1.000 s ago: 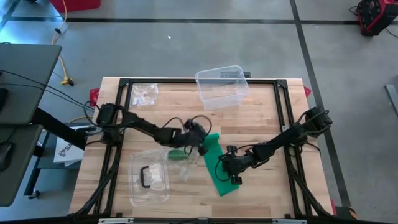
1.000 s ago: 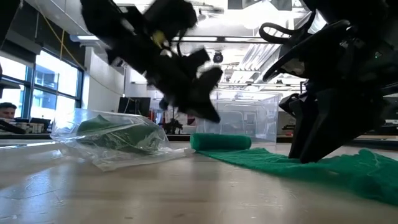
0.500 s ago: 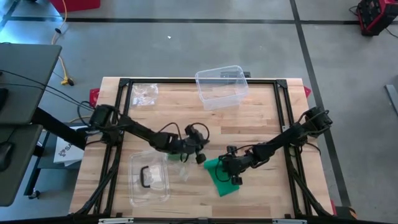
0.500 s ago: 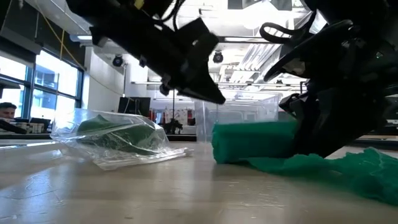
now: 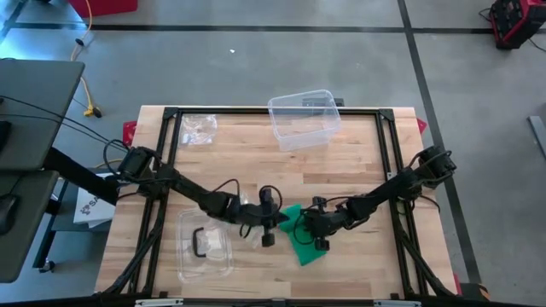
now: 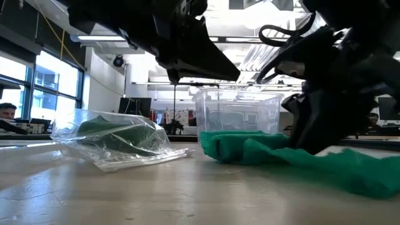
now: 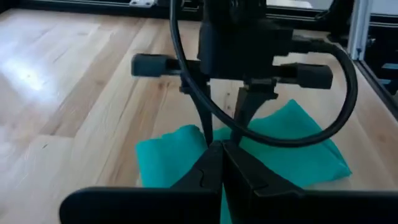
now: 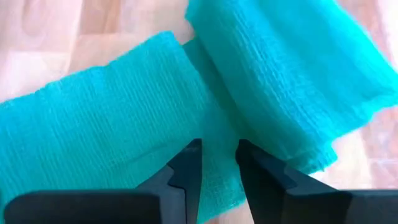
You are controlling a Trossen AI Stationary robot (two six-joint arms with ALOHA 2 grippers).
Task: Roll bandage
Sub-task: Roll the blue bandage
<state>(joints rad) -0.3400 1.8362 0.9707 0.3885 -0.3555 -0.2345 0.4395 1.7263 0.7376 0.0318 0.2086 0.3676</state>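
While both arms meet near the table's front middle, the scene reads so:
Table (image 5: 358, 162): pale wood planks under a black frame.
Clear tub (image 5: 303, 118): at the far edge, well apart from the arms.
Plastic bag (image 6: 115, 140): beside the left arm, something green inside.
Bandage (image 5: 300, 239): green, partly rolled, loose end flat on the wood between the grippers.
Left gripper (image 5: 271, 223): fingers pressed together, just beside the roll.
Right gripper (image 5: 317, 228): narrow gap, tips down on the bandage; whether it pinches the cloth, I cannot tell.

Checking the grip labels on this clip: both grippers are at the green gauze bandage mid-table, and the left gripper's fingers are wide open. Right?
Not quite. The left gripper is shut, fingers pressed together, as the left wrist view shows. Both it and the right gripper are indeed at the green gauze bandage mid-table.
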